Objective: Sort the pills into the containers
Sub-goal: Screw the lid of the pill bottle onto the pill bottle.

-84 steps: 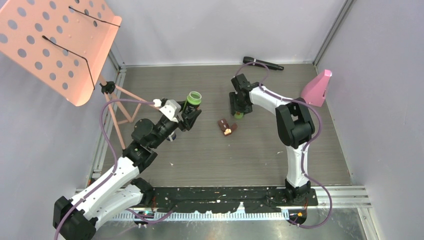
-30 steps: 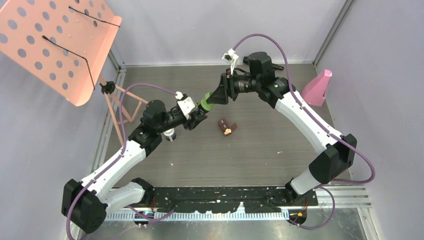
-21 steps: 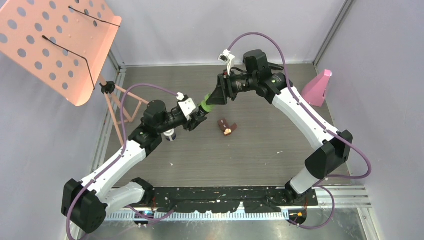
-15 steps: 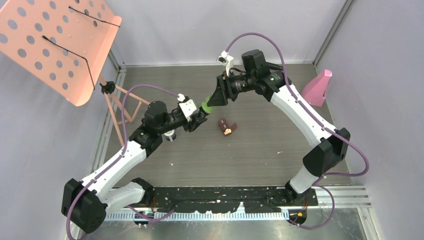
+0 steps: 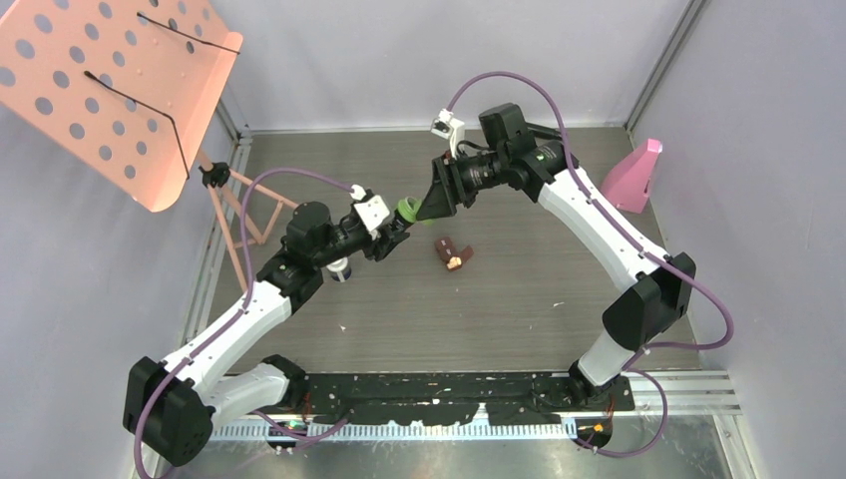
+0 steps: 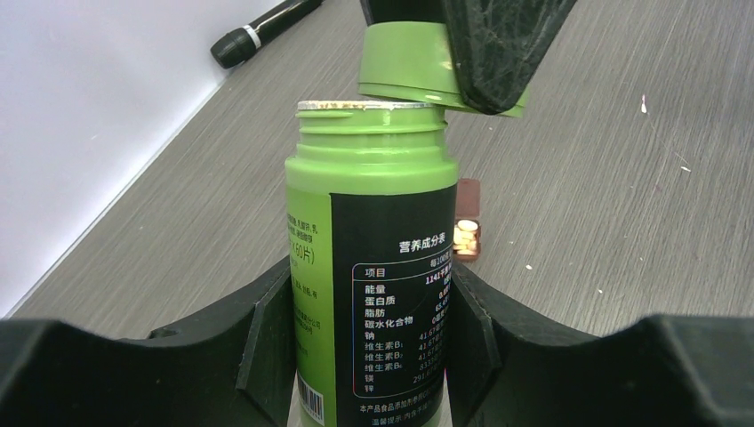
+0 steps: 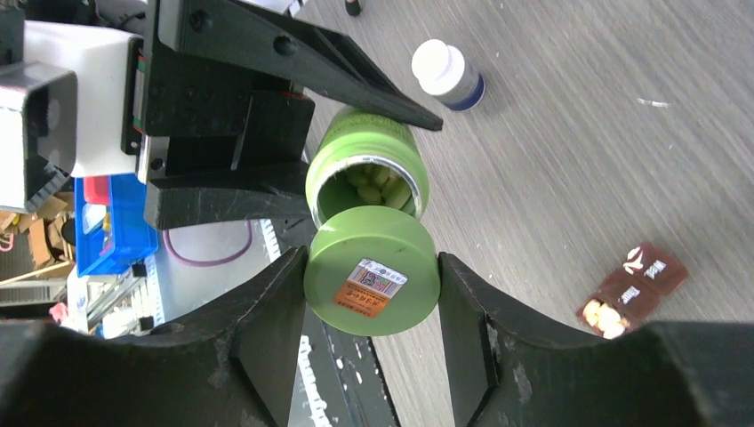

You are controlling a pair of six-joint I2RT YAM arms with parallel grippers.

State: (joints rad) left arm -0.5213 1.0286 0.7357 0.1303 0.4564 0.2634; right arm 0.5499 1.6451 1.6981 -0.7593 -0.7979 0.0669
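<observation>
A green bottle point(image 6: 373, 222) was gripped by its black-labelled body in the left end effector point(image 5: 391, 238), the jaws set part-way and pressed against both sides. It was held clear of the worktop point(image 5: 499, 299), just above the centre of the overhead frame. Its mouth was uncovered, and pale yellow-green pills were seen inside in the right wrist view. The green cap point(image 7: 372, 281) (an orange sticker on its top) was clamped between the fingers of the right end effector point(image 5: 434, 200). It was held tilted just over the bottle's rim. Whether its lower edge touched the rim could not be told, the gap being very slight in the left wrist view.

A white bottle point(image 7: 449, 73) with a dark band was seen upright on the worktop, beneath the left arm in the overhead frame. A small brown case point(image 5: 454, 252) lay near the centre, one compartment open with pale pills in it. A black microphone point(image 6: 265, 32) lay by the far wall, at the upper left of the left wrist frame.
</observation>
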